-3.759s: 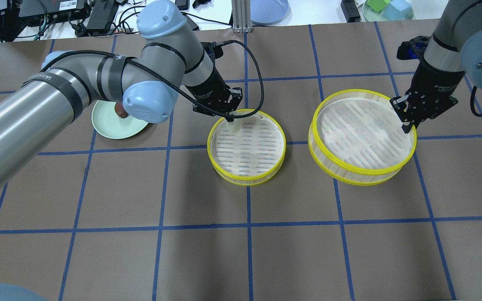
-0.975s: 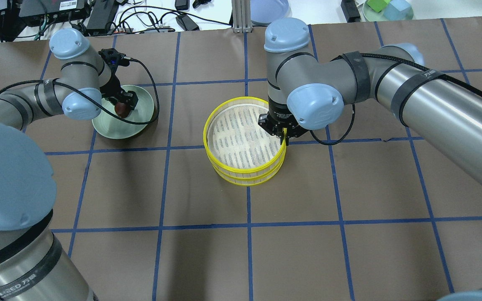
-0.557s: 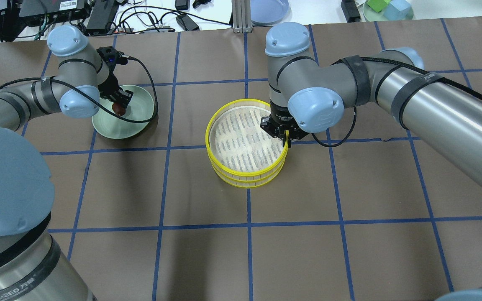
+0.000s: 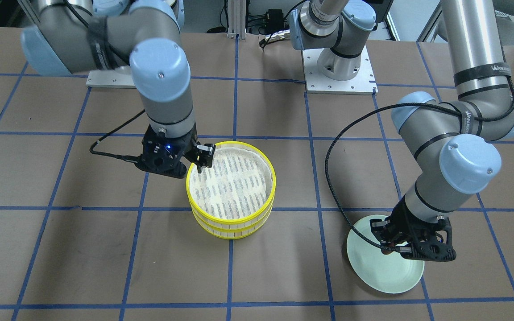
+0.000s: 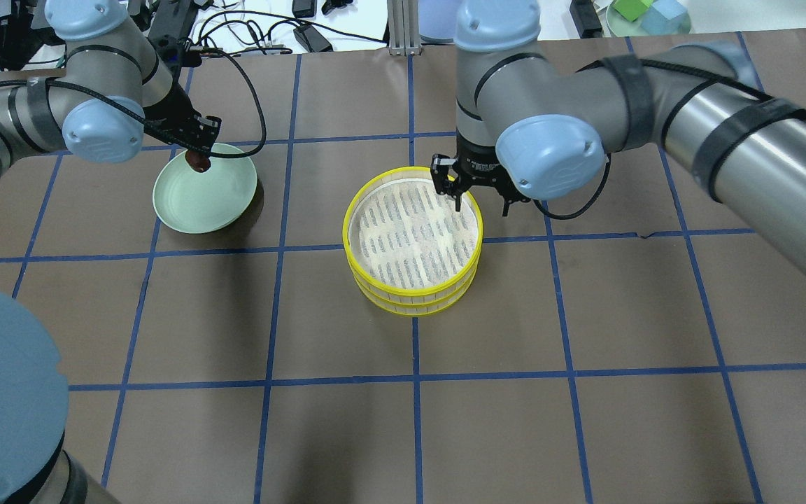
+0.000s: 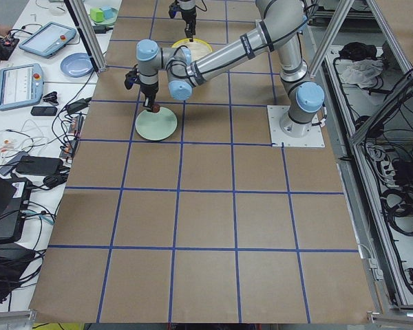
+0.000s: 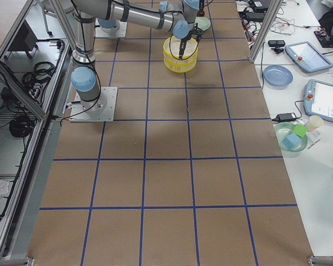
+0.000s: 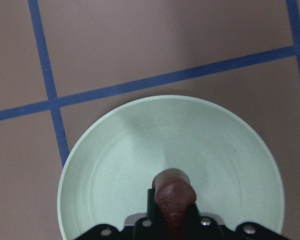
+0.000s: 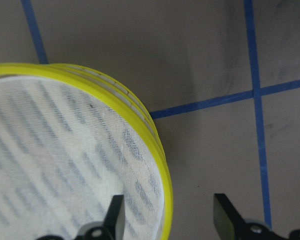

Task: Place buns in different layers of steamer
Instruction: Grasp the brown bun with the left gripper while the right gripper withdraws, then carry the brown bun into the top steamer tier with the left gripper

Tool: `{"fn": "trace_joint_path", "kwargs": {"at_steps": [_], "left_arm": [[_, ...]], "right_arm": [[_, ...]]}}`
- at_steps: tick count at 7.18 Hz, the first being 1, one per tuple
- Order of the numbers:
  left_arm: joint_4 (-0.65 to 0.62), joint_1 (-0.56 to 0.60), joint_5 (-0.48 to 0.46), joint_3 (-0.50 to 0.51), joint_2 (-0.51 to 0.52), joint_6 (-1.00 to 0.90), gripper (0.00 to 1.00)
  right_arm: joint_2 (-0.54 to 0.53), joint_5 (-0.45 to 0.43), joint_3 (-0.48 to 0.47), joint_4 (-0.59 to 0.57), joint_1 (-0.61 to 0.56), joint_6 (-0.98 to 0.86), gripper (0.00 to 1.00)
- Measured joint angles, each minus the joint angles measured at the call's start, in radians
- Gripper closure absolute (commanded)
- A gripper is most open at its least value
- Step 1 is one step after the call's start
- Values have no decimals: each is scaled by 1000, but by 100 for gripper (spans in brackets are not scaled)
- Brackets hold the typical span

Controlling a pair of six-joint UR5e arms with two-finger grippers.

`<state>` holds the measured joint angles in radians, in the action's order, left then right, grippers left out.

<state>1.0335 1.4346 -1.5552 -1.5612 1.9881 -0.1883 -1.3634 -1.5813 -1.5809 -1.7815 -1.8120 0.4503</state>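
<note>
Far left on my overhead feed, the left pincer (image 5: 198, 155) is clamped on the dark reddish-brown bun (image 8: 173, 192), which pokes out glossy between the fingers. The bun hangs over the pale green plate (image 5: 193, 206), above its far side near the rim. In the side view it looks lifted clear of the plate's surface. The plate sits on the brown counter (image 5: 347, 434), well apart from the steamer.

At mid-counter the two steamer layers are stacked. The upper layer (image 5: 403, 238) sits squarely on the lower layer (image 5: 413, 306), their yellow rims one above the other.

Just right of that, the right pincer (image 9: 170, 212) stands wide, straddling the upper layer's rim at its far right edge. One of its fingers (image 9: 115, 215) is inside, over the white perforated base, and the other is outside, over the counter. I cannot tell whether either finger touches the rim.
</note>
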Motion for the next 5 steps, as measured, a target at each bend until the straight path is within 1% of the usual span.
{"fn": "trace_joint_path", "kwargs": {"at_steps": [2,3,5], "left_arm": [[69,116,51,0,-79,242,100],[83,182,85,-4,-101,371,100],[91,308,171,-20,-112,602,100]], "right_arm": [[-195,78,68,172,30,-29,0],[-240,78,78,232,43,-63,0],[-270,12,83,286,104,-224,0]]}}
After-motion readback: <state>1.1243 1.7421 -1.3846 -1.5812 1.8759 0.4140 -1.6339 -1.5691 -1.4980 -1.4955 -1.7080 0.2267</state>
